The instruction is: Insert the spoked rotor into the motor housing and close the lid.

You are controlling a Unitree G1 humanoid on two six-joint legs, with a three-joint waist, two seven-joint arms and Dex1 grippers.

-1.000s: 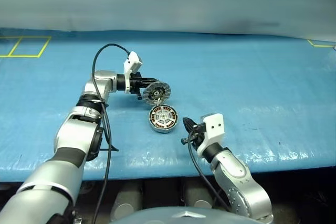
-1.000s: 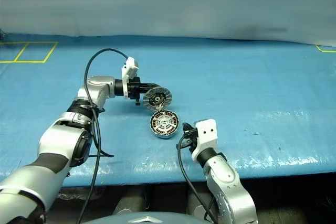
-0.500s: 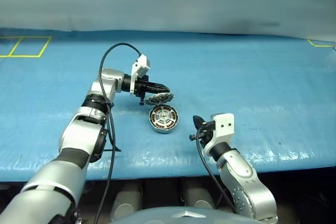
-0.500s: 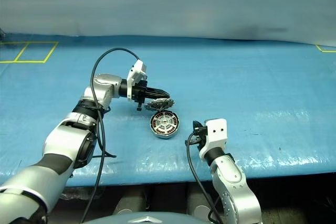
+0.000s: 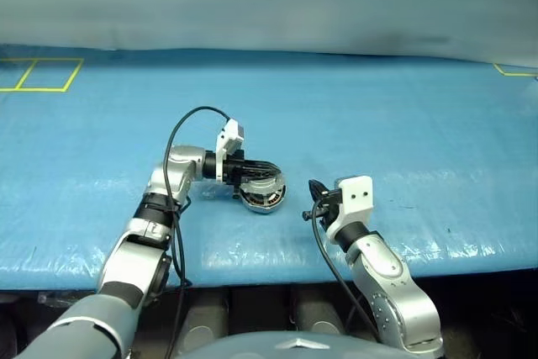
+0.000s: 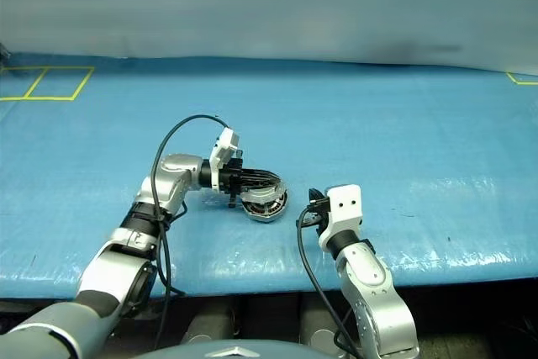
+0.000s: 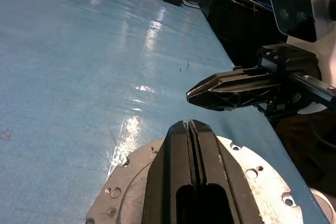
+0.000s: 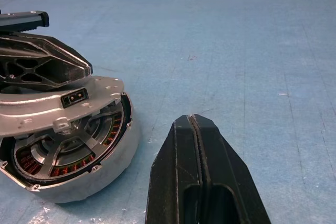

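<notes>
Lid [image 8: 58, 100] now lowered; blue table cover [image 5: 403, 124].

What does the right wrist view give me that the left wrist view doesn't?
Right wrist view: the gap under the tilted lid, with the spoked rotor and copper windings inside the motor housing, and the shut left claw resting on the lid. Left wrist view: the lid's smooth outer face, and the shut right claw apart from it. Both: the lid and the blue table cover.

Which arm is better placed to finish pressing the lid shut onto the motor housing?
Left. Its end effector rests on the half-lowered lid over the motor housing; the right end effector sits apart, beside it.
</notes>
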